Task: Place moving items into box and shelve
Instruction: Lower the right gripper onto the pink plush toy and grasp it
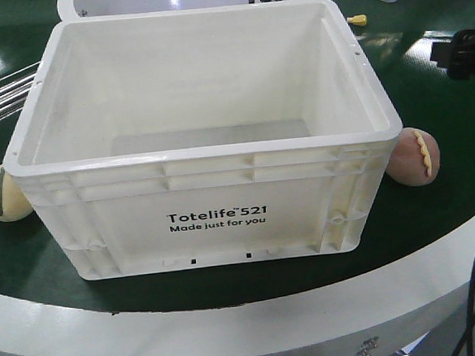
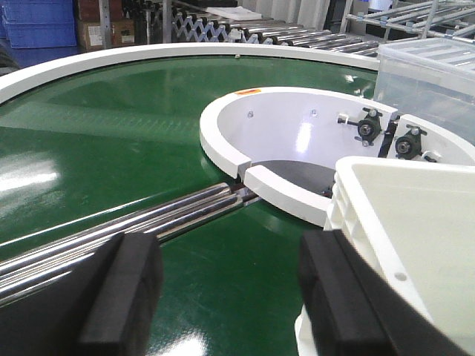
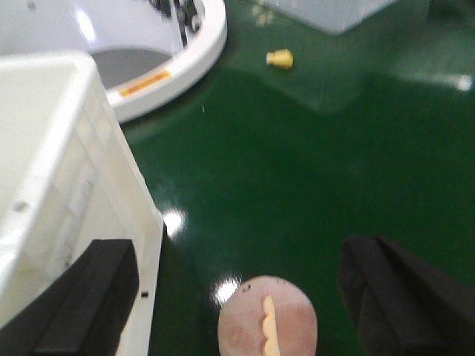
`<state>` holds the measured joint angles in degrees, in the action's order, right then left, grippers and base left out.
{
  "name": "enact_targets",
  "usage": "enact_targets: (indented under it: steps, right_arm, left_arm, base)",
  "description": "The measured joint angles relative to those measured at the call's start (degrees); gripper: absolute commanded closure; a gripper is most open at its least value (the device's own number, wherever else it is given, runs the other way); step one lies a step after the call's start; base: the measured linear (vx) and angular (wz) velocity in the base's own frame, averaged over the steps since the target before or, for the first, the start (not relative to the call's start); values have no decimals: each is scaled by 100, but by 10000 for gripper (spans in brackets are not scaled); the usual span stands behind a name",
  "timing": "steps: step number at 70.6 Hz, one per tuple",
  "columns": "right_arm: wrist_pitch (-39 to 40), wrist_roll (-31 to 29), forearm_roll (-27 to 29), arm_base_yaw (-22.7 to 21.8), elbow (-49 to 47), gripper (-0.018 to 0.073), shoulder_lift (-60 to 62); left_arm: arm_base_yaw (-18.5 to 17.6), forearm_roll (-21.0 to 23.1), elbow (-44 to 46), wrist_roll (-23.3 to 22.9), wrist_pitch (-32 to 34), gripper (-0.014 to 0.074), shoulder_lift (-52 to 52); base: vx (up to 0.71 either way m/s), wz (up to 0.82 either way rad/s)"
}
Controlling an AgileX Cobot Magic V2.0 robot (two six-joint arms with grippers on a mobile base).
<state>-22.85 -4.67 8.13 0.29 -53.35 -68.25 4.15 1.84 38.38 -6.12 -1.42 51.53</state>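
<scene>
Starting at the edges, you have the green belt (image 1: 437, 229) curving round inside a white outer rim (image 1: 231, 325) along its near edge. A white hub ring (image 2: 223, 141) closes off the inner edge just behind the crate (image 1: 216, 216). Two steel rods (image 2: 148, 219) run across the belt from the hub ring toward the left. To the right of the crate the belt lies open as far as a small yellow piece (image 3: 280, 58) and a clear bin (image 2: 427, 67) near the far edge.

The crate stands upright on the belt close to the near edge, white, with a ribbed rim and its bare floor showing. Black print on its front wall reads "Totelife 521 Made just for you".

A cream dumpling (image 1: 2, 194) with a green crimped ridge lies just beside the crate's front left corner, partly hidden by it. A tan-brown dumpling (image 1: 415, 156) with a yellow ridge lies just beside the front right corner.

Your left gripper (image 2: 230, 289) hangs well above the belt with its fingers spread wide. Neither pad (image 2: 341, 297) is at the crate. Your right gripper (image 3: 237, 256) is also spread wide, with the tan-brown dumpling on the belt below and beyond its pads and touching neither.
</scene>
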Motion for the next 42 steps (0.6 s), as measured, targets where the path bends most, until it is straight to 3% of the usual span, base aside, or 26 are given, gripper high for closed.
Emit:
enact_targets:
  steps: [42]
  right_arm:
    - [-42,-15,18,0,-9,-32,-1702]
  left_arm:
    - [0,0,0,0,17,83,0]
  base:
    - [0,0]
